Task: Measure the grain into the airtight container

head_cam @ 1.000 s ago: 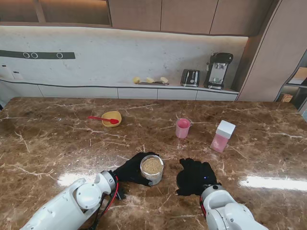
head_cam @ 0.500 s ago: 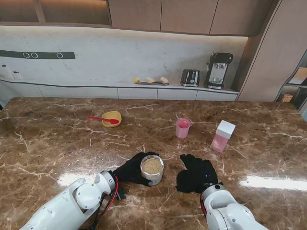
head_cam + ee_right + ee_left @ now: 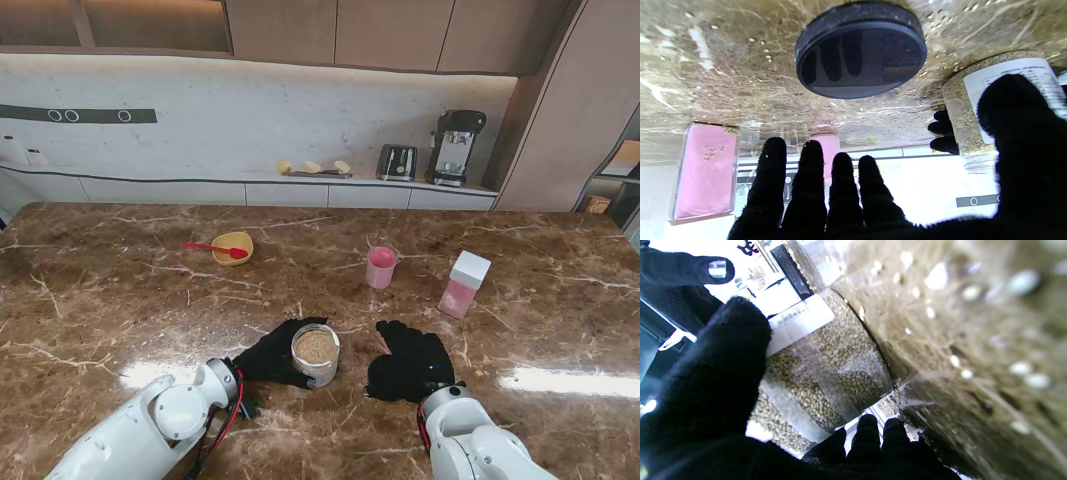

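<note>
- A kitchen: a brown marble table (image 3: 120, 300) in front, and behind it a pale counter with a toaster (image 3: 397, 162) and a coffee machine (image 3: 456, 147) under wooden cupboards.
- The grain jar (image 3: 316, 354) stands open near the table's front edge, filled almost to the brim with small tan kernels. Everything else I place from this jar.
- The left hand (image 3: 272, 353) is wide open at the jar's left side, not gripping it. I take this as readying for a lift and pour.
- Just to the jar's right, the right hand (image 3: 408, 364) hovers palm down with its fingers (image 3: 806, 180) spread and nothing in them.
- The wrist view shows a round black lid (image 3: 861, 50) lying flat on the table beneath that hand. It is presumably the jar's lid, set aside so the mouth is free.
- Farther from me than the jar and a little to its right stands a pink measuring cup (image 3: 381, 267), upright and well apart from both hands.
- Farther right again stands the airtight container (image 3: 464, 284), a tall pink-tinted box with a white top. I cannot tell whether that top is sealed.
- Far off to the jar's left sits a yellow bowl (image 3: 234, 246) with a red spoon (image 3: 214, 247) resting across it, untouched.
- My reading: opening is done, measuring has not begun. Cup and container stay out of reach until something moves.
</note>
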Controlling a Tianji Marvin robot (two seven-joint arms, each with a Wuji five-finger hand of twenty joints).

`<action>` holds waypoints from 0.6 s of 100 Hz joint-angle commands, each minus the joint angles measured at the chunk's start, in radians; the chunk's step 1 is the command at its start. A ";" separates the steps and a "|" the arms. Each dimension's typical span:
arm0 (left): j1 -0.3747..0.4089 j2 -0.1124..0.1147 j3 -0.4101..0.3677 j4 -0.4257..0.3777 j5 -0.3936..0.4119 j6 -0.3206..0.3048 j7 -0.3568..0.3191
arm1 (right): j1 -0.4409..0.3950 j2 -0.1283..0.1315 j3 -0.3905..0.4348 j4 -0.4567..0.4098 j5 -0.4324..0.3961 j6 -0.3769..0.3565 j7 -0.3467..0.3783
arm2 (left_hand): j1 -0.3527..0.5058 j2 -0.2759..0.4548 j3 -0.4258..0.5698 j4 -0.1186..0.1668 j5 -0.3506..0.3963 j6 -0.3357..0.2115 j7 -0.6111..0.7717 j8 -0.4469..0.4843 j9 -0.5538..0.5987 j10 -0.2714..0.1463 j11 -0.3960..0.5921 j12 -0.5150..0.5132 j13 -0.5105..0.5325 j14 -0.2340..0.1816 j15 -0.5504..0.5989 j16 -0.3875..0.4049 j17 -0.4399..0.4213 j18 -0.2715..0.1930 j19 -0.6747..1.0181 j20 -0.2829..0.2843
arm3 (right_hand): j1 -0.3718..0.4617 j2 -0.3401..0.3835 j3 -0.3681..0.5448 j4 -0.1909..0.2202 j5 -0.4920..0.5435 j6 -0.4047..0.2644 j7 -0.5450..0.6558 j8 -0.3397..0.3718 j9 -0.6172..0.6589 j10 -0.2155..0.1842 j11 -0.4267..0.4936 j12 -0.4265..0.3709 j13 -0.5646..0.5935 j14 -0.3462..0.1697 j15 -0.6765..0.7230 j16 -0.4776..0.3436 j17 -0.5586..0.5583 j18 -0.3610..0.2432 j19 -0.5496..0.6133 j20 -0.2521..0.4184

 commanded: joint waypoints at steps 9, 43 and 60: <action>0.038 0.017 0.011 0.063 0.008 0.010 -0.006 | -0.010 -0.005 0.003 0.011 0.015 -0.001 -0.004 | -0.088 -0.014 -0.037 -0.004 -0.028 -0.006 -0.032 -0.029 -0.031 -0.009 -0.031 -0.010 -0.027 0.103 -0.014 -0.018 0.093 0.236 0.110 0.087 | -0.040 -0.007 0.009 0.022 -0.043 0.015 -0.014 -0.012 -0.021 0.008 -0.006 -0.014 -0.019 -0.003 -0.006 -0.020 -0.013 0.008 -0.023 0.020; 0.064 0.033 -0.036 0.008 0.031 0.024 -0.025 | -0.007 -0.010 0.002 0.023 0.040 -0.007 -0.041 | -0.106 -0.022 -0.039 -0.013 -0.026 0.001 -0.025 -0.054 -0.031 -0.012 -0.040 -0.044 -0.024 0.092 -0.031 -0.067 0.090 0.250 0.083 0.088 | -0.041 -0.006 0.009 0.022 -0.043 0.014 -0.013 -0.014 -0.020 0.009 -0.007 -0.014 -0.021 -0.001 -0.008 -0.020 -0.018 0.009 -0.026 0.021; 0.090 0.046 -0.080 -0.047 0.061 0.044 -0.038 | -0.007 -0.013 0.005 0.027 0.052 -0.014 -0.054 | -0.105 -0.024 -0.036 -0.013 -0.025 0.001 -0.026 -0.061 -0.031 -0.012 -0.041 -0.052 -0.025 0.089 -0.029 -0.073 0.091 0.248 0.084 0.094 | -0.040 -0.003 0.008 0.022 -0.038 0.015 -0.012 -0.015 -0.015 0.008 -0.009 -0.015 -0.021 -0.002 -0.011 -0.022 -0.018 0.009 -0.029 0.020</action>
